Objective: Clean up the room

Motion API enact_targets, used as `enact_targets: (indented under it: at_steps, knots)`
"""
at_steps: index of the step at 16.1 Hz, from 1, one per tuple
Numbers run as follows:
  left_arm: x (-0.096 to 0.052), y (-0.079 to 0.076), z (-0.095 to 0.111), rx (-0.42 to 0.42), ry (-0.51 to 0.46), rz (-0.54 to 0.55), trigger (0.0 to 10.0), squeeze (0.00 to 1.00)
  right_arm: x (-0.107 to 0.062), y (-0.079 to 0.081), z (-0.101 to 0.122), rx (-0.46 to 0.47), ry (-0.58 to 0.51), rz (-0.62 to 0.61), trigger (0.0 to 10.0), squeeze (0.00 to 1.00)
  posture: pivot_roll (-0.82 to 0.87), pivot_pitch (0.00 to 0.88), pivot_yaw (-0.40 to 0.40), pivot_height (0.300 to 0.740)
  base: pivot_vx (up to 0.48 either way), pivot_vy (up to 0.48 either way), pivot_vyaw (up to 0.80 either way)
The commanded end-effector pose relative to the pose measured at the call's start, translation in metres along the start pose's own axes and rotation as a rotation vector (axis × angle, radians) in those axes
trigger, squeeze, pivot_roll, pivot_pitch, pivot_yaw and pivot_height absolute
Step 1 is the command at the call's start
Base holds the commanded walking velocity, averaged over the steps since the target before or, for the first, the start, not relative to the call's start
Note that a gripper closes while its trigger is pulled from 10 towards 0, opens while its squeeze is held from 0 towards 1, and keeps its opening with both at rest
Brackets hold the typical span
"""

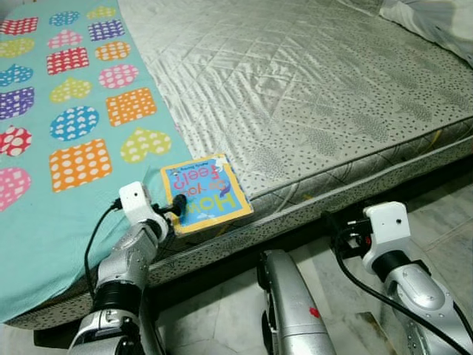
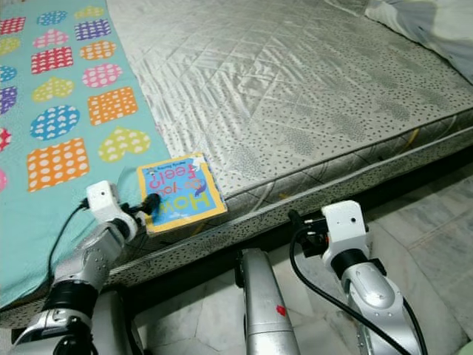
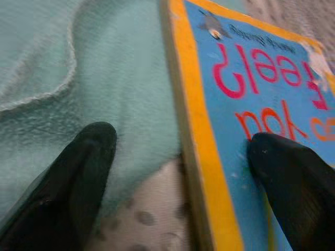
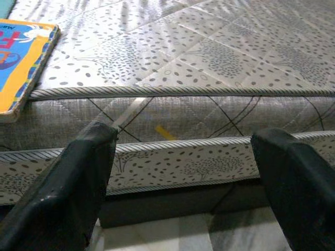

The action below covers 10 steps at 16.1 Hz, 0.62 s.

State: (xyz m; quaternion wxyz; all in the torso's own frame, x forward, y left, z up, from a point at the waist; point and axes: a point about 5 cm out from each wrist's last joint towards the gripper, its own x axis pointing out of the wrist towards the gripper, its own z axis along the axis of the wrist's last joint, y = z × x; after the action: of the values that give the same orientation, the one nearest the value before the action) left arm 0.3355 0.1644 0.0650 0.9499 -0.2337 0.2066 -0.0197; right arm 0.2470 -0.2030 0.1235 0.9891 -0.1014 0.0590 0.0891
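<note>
A thin children's book (image 1: 205, 192) with a blue cover and yellow border lies flat at the near edge of the mattress (image 1: 310, 96), overhanging it a little. My left gripper (image 1: 176, 205) is at the book's left edge. In the left wrist view the left gripper (image 3: 183, 151) is open and straddles that edge, with one black finger (image 3: 293, 178) over the blue cover and the other over the teal blanket (image 3: 104, 78). My right gripper (image 4: 183, 157) is open and empty, low beside the bed, facing the mattress side (image 4: 172, 115).
A teal blanket (image 1: 66, 111) printed with coloured hearts and squares covers the left part of the bed. White bedding (image 1: 436, 22) lies at the far right corner. Pale tiled floor (image 1: 436, 214) runs along the bed's near side, with a dark gap under the frame.
</note>
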Motion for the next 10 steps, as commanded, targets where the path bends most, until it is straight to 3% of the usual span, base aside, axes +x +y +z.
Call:
enact_targets:
  at_steps: [1,5,10]
  knots:
    - [0.001,-0.007,-0.024,-0.019,0.116,-0.059,10.0,0.00,-0.003,-0.001,0.006,-0.004,-0.017,0.006,10.0,0.00,-0.32,0.154,0.037,0.474,0.000,0.000,0.00]
    - [0.002,-0.019,-0.030,-0.013,0.140,-0.148,10.0,0.00,-0.002,0.003,0.007,-0.003,-0.023,0.031,10.0,0.00,-0.32,0.150,0.039,0.474,0.000,0.000,0.00]
    - [0.002,-0.024,-0.028,-0.098,0.124,-0.221,10.0,0.00,0.000,0.003,0.014,-0.016,-0.045,0.041,10.0,0.00,-0.32,0.149,0.043,0.474,0.000,0.000,0.00]
